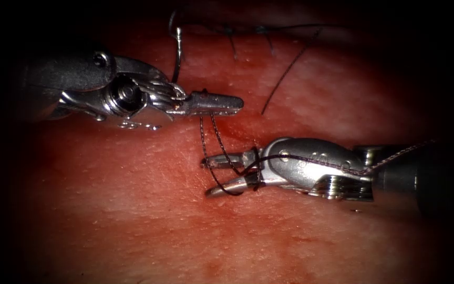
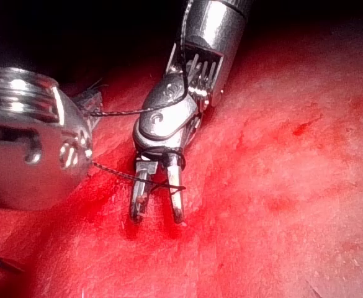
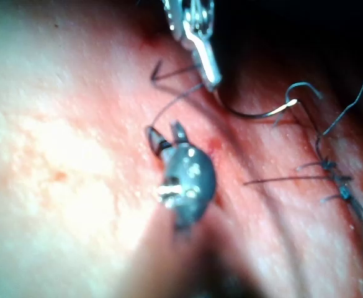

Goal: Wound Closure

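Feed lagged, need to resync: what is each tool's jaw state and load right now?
Left tool: shut on the thread.
Right tool: open, gripping nothing; thread looped around its jaws.
Needle: free, lying on the tissue.

Tools: two, the left tool [image 1: 227, 103] and the right tool [image 1: 214, 176]
Jaws: four, two on each tool
Needle: one curved needle [image 1: 177, 52]
Thread: one dark thread [image 1: 219, 142], with two strands between the tools
Cut ends of thread: at least three, one long cut end [image 1: 287, 73]
Tissue: one piece [image 1: 132, 221]
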Available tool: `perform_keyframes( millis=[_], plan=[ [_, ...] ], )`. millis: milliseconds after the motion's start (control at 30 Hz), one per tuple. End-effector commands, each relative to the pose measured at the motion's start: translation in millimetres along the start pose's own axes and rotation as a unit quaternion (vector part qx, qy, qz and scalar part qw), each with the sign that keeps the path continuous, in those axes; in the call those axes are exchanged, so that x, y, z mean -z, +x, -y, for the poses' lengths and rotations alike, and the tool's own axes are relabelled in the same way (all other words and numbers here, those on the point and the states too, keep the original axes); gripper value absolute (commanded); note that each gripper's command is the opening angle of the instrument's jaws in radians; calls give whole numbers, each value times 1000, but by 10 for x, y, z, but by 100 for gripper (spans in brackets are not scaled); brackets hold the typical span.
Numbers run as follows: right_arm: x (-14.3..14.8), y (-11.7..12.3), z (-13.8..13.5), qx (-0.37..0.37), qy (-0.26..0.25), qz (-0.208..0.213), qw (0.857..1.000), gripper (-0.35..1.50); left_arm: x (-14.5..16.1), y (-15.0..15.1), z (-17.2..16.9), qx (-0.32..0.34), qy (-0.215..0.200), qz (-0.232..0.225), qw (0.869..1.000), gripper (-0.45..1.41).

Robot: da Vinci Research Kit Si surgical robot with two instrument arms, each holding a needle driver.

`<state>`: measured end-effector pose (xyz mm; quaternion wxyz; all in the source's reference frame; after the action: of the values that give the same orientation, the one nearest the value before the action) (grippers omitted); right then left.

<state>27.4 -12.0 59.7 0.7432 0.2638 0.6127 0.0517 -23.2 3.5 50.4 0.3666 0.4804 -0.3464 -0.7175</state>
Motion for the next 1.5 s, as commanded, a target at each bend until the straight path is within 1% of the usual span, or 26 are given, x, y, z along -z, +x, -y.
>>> perform_keyframes(
  millis=[33,67,100,133,200,333,367,433,467,600,633,767,900,933,1033,1133,1300,1333,1400,1500],
  plan=[
    [-10,-2,-4,-4,-3,1,1000,59,-9,-1,1,7,4,-5,1000,-45],
    [-11,-1,-5,-7,-7,1,1000,74,-11,1,3,13,7,-10,1000,-45],
    [-13,-1,-6,-7,-8,1,1000,81,-13,3,5,17,11,-17,1000,-45],
    [-14,-1,-6,-8,-9,1,1000,86,-14,4,7,20,13,-21,999,-45],
    [-17,-1,-4,-6,-7,1,1000,89,-16,3,10,22,20,-31,999,-45],
    [-19,0,1,-8,3,0,1000,86,-19,-4,10,32,31,-42,998,-45],
    [-19,0,1,-7,6,-1,1000,83,-20,-7,9,34,33,-43,998,-45],
    [-18,1,0,-9,10,-6,1000,83,-22,-14,3,38,35,-48,998,-45],
    [-16,2,-1,-14,7,-21,1000,79,-22,-22,-3,48,37,-50,997,-45],
    [-14,2,-1,-20,17,-51,998,78,-23,-39,-22,61,39,-55,996,-45],
    [-15,3,-1,-25,23,-66,997,76,-24,-45,-32,69,38,-57,995,-45],
    [-16,3,-2,-35,37,-112,992,74,-26,-52,-46,80,37,-61,994,-45],
    [-14,5,-5,-48,38,-150,987,74,-25,-50,-51,86,37,-63,994,-45],
    [-11,6,-8,-51,37,-165,984,74,-23,-47,-53,87,37,-66,993,-45],
    [-6,8,-13,-57,29,-191,979,74,-18,-44,-55,91,37,-71,993,-45],
    [-1,9,-18,-62,20,-205,977,74,-12,-41,-58,95,36,-74,992,-45],
    [7,11,-25,-67,2,-215,974,71,-4,-30,-69,102,13,-86,991,-45],
    [8,11,-26,-67,1,-222,973,68,-3,-28,-71,103,10,-88,991,-45],
    [11,12,-26,-72,1,-242,967,68,-2,-27,-73,102,7,-89,991,-45],
    [9,12,-23,-80,7,-246,966,62,-3,-31,-72,102,7,-90,991,-45]
  ],
)
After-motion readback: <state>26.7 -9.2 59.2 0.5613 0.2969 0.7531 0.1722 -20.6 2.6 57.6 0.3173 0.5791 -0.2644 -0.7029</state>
